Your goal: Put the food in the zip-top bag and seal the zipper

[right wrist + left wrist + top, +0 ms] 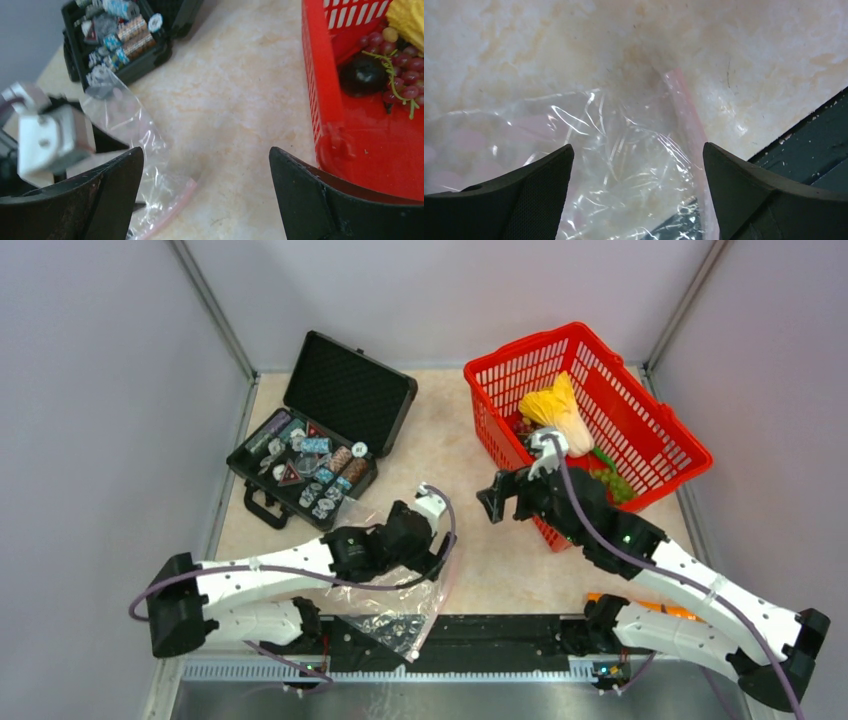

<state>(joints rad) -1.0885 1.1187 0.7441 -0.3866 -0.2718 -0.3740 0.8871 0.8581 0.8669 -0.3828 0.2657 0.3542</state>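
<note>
Left arm (pixel 260 580) lies low, running from its base at the near left out to the right, wrist tipped down over the bag (pixel 400 625). Left gripper (pixel 636 152) has its jaws wide apart, with nothing between them but the bag below. Whether the fingers touch the plastic, cannot tell.

Bag lies flat and crinkled at the near edge between the two bases, partly over the black rail. The arm hides most of it from above. Zipper (pixel 686 115) runs along the bag's right edge in the left wrist view, from upper middle down to lower right. Its lower end is cut off.

Case (pixel 320 440) sits open at far left.

Right arm reaches up and left from its base. Right gripper (pixel 500 502) hovers over bare table just left of the basket (pixel 650 430), jaws apart and empty.

Food is in the basket: yellow bunch (pixel 555 408), red grapes (pixel 400 60), a dark round piece (pixel 361 75). Green grapes and a green pepper show beside the arm.
</note>
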